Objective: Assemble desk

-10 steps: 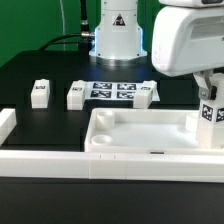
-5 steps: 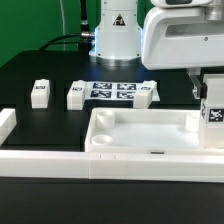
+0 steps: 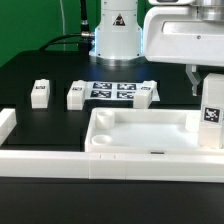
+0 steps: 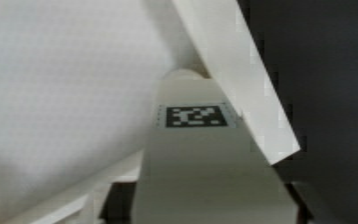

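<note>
Claw (image 3: 209, 86) pinching an upright white leg (image 3: 212, 115), tag outward, at the tabletop (image 3: 140, 131) corner on the exterior view's right; tabletop lies flat on the black surface (image 3: 35, 72).

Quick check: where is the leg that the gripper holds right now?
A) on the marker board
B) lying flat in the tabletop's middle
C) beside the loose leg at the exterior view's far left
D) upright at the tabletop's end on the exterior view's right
D: the leg stands upright in the gripper at the end of the tabletop on the exterior view's right, away from the marker board.
</note>
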Motion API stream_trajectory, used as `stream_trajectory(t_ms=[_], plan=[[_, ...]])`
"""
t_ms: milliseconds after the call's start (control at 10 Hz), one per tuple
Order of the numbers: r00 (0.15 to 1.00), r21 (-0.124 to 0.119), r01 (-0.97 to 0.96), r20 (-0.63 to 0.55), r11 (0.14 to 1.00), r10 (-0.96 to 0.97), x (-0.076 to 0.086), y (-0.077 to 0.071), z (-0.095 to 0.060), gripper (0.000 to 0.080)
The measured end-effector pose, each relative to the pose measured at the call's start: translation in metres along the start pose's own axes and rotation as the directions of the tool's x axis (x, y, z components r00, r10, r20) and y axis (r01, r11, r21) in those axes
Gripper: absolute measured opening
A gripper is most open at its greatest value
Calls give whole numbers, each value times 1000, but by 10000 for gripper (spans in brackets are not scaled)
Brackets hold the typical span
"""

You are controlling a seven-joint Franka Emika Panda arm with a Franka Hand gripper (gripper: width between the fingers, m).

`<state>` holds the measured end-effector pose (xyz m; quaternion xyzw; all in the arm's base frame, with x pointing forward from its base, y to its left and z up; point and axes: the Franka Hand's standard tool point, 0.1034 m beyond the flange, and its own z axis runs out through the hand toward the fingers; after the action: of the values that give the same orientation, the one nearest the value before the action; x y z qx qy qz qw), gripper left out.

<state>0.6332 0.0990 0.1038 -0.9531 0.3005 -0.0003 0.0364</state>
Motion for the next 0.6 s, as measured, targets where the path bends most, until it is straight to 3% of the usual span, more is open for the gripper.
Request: stream_trajectory(t_ms=[300, 400, 500, 600], plan=[[988, 3, -157, 3, 988, 157, 0, 0, 0, 288], [986, 6, -166, 8, 986, 166, -1, -1, 0, 352], [994, 7, -108, 7, 994, 108, -1, -1, 0, 516], [997, 1, -82, 11, 997, 82, -3, -2, 0, 516]])
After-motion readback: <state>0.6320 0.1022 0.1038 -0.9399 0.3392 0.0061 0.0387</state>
